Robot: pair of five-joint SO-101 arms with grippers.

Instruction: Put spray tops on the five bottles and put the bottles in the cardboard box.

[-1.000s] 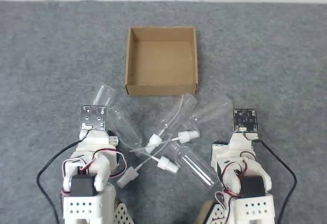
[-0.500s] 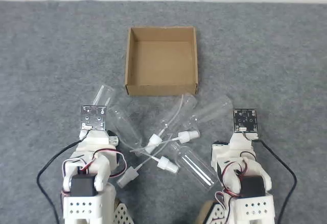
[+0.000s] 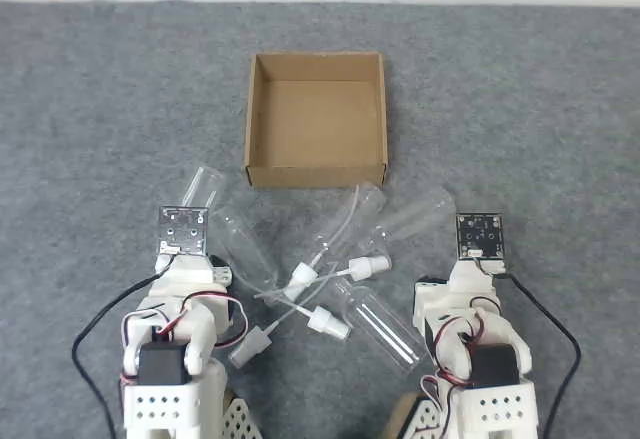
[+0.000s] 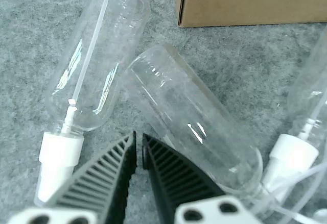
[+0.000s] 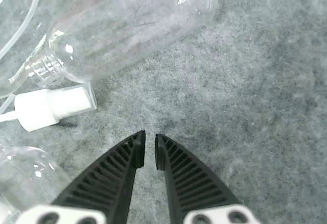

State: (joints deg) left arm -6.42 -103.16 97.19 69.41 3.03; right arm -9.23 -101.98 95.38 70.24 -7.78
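Observation:
An open cardboard box (image 3: 316, 119) stands at the back middle of the grey mat. Several clear bottles lie in front of it, among them one by the left arm (image 3: 243, 244), one in the middle (image 3: 340, 224) and one by the right arm (image 3: 378, 324). White spray tops (image 3: 328, 321) with thin tubes lie loose between them. My left gripper (image 4: 139, 141) is shut with nothing in it, just short of a capped bottle (image 4: 97, 60) and an uncapped one (image 4: 189, 114). My right gripper (image 5: 149, 143) is shut over bare mat, near a loose spray top (image 5: 53, 109) and an uncapped bottle (image 5: 133, 27).
The box's front corner (image 4: 250, 2) lies just beyond the bottles in the left wrist view. Grey mat (image 3: 560, 129) stretches bare on both sides of the box and to the right of the right arm (image 3: 478, 299). Cables trail from the camera boards on both wrists.

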